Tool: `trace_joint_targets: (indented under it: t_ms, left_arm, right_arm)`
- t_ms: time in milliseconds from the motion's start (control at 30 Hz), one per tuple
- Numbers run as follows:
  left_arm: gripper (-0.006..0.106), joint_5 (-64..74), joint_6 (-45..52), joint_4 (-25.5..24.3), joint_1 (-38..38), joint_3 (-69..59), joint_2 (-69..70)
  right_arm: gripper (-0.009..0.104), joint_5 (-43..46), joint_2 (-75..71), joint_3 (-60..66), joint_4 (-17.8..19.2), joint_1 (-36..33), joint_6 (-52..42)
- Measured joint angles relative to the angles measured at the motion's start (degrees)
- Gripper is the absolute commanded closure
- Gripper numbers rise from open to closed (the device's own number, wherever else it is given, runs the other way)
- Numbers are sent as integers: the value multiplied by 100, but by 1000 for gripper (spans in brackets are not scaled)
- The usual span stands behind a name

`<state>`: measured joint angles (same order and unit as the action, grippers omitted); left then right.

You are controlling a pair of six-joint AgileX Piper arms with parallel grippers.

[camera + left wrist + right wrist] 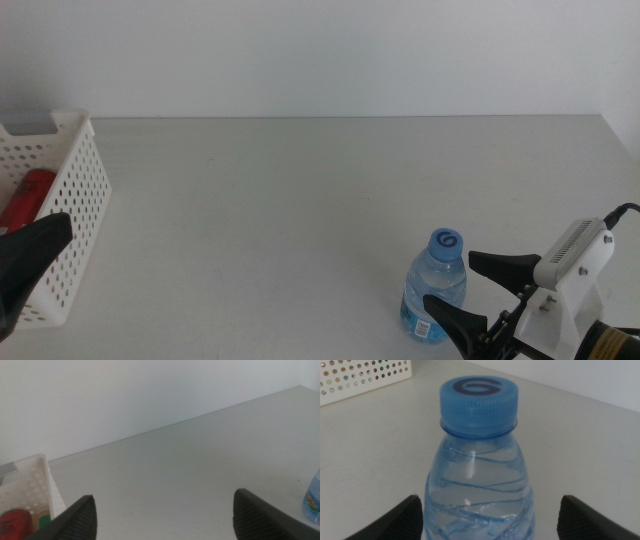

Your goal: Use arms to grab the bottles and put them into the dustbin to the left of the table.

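The dustbin point(70, 200) runs off the frame's left edge, its wall hiding most of the red can point(28, 196).

Both claws point(478, 290) point(165, 515) agape, apart.

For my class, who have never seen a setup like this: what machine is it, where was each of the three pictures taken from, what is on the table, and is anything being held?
It is a robot with two arms, each ending in a two-jawed end effector. The middle view looks down over the table. The other two come from cameras on the wrists. The right end effector has its jaws open on either side of an upright water bottle with a blue cap, not yet gripping it. The left end effector, open and empty, waits by the white perforated dustbin at the table's left edge. A red can lies inside. Nothing is held.
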<state>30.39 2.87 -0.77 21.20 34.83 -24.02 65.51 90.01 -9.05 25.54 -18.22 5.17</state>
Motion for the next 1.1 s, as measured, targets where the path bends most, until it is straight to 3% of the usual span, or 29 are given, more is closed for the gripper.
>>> trace_joint_targets:
  t_ms: [500,600,733,933,1100]
  left_arm:
    - [7,0,0,0,0,0,0]
    - [7,0,0,0,0,0,0]
    - [7,0,0,0,0,0,0]
    - [7,0,0,0,0,0,0]
    - [7,0,0,0,0,0,0]
  right_arm:
    - [21,19,966,-696,258,-107,69]
    - [40,25,1078,-778,258,-160,69]
    - [97,72,1169,-805,215,-164,74]
    - [96,-74,1207,-1057,201,-170,196]
    - [96,-440,1306,-1936,272,-170,838]
